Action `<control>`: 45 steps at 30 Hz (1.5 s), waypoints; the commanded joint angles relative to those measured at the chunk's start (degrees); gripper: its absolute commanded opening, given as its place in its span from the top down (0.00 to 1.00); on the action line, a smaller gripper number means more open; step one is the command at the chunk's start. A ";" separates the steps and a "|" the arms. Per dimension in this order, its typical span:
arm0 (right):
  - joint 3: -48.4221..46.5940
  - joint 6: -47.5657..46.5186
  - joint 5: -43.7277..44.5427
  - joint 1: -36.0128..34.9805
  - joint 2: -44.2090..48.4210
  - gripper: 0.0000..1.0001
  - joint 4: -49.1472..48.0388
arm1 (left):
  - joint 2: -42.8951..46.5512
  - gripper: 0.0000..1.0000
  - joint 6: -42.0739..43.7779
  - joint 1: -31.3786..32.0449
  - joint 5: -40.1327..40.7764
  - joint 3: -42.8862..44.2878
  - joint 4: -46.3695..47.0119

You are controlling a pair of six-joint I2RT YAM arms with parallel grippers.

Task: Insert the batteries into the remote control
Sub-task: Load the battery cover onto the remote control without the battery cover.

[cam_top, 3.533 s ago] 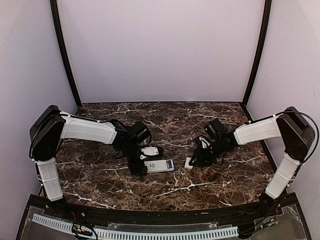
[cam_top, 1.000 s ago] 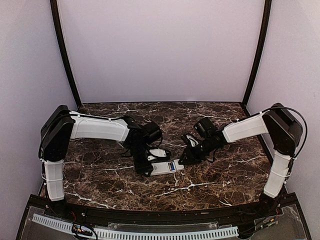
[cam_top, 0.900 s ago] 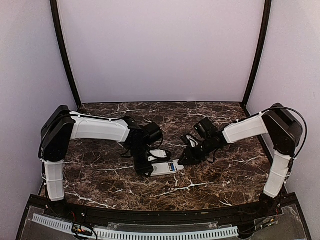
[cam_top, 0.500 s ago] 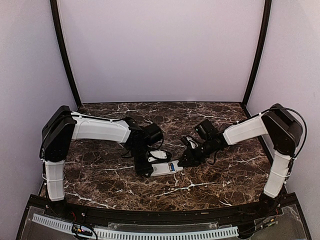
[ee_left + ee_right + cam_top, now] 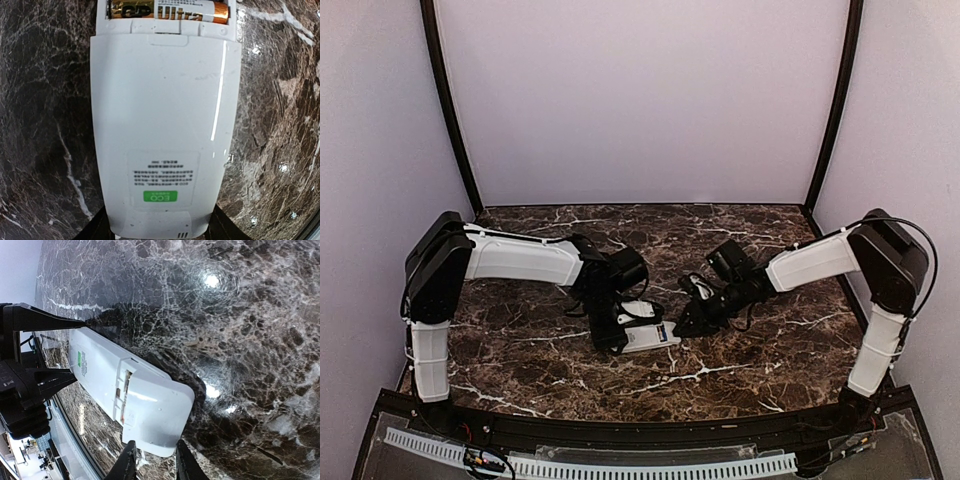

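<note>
I count one remote control, lying back-up on the marble table. Its near end sits between the fingers of my left gripper, which press on its two long sides. Only dark slivers of those fingers show at the bottom edge of the left wrist view.

I count one battery, copper and black, lying crosswise in the open bay at the end far from that gripper. The top edge cuts the bay off, so I cannot tell whether a second lies beyond.

My right gripper stands a narrow gap apart and holds a white cover between its tips, at the remote's other end. The cover lies over that end; whether it is seated I cannot tell.
</note>
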State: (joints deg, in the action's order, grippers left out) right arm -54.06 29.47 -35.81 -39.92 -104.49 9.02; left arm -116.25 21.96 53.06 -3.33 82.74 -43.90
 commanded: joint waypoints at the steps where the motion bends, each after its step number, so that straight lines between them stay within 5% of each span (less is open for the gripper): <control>1: -0.63 -0.71 2.71 -0.42 2.28 0.75 1.88 | -0.56 0.72 -0.95 -0.06 1.46 1.00 0.09; 16: -5.70 -5.52 6.68 -0.51 2.61 0.75 8.51 | 2.35 0.40 0.65 -0.10 -1.58 -1.36 3.30; 23: -4.37 -2.58 0.28 -0.75 2.61 1.00 2.84 | 4.31 0.36 1.05 -0.06 -2.80 -3.00 5.81; 45: -5.74 0.30 -0.34 -3.22 -4.43 1.00 0.79 | 4.01 0.36 1.03 -0.28 -2.46 -4.44 6.49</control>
State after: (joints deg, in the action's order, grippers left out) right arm -58.87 29.30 -36.69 -41.82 -107.68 10.22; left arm -114.52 22.41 53.04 -5.34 79.59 -37.67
